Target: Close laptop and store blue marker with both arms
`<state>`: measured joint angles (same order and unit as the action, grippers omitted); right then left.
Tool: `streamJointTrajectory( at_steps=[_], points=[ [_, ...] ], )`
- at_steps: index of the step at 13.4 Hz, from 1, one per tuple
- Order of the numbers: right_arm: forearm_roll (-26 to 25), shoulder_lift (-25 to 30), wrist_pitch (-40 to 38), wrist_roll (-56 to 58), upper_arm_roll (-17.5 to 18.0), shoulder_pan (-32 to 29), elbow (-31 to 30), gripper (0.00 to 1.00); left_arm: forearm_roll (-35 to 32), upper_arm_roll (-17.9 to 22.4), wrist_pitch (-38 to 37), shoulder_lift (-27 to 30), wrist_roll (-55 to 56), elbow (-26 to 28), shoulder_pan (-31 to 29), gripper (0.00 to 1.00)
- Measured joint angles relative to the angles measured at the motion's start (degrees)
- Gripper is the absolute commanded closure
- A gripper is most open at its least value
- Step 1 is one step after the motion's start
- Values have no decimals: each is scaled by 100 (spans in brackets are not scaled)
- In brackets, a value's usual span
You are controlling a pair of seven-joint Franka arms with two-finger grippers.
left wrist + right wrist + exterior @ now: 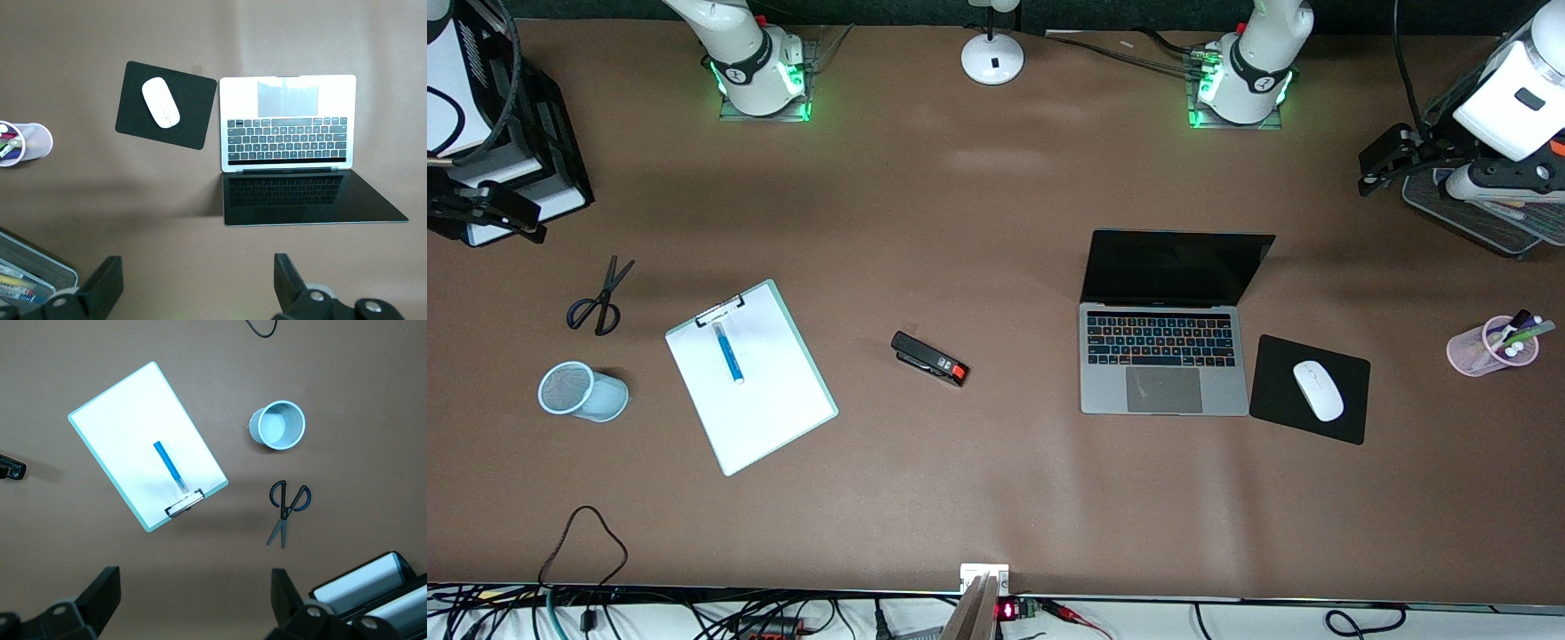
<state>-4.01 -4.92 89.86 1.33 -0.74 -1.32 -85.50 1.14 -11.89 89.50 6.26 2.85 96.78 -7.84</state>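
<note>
The laptop (1163,378) lies open, with its black screen raised toward the robots; it also shows in the left wrist view (287,127). The blue marker (727,353) lies on a white clipboard (769,413) toward the right arm's end, and both show in the right wrist view, marker (170,467) and clipboard (127,413). My left gripper (199,287) is open and empty, high over bare table between its base and the laptop; it also shows in the front view (1380,164). My right gripper (195,607) is open and empty, high over bare table between its base and the clipboard.
A light-blue mesh cup (585,391) and scissors (600,298) stand beside the clipboard. A stapler (929,358) lies mid-table. A white mouse (1318,389) sits on a black pad (1272,400). A pink pen cup (1489,348), a mesh tray (1485,218) and a black box (534,151) sit at the table's ends.
</note>
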Motion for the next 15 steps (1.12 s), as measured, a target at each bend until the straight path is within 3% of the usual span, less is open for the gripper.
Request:
streamJointTrajectory(
  at_steps=[5, 11, 15],
  points=[
    [0, 0, 29, 0, 0, 0, 0, 0, 0, 1, -86, -54, 0, -79, -14, 0],
    [1, 0, 76, 0, 2, 0, 0, 0, 1, -63, -533, -556, 33, -278, -1, 0],
    [17, -86, 246, 0, 30, 13, -2, 0, 8, -294, -576, -663, 662, -169, 41, 0]
  ],
)
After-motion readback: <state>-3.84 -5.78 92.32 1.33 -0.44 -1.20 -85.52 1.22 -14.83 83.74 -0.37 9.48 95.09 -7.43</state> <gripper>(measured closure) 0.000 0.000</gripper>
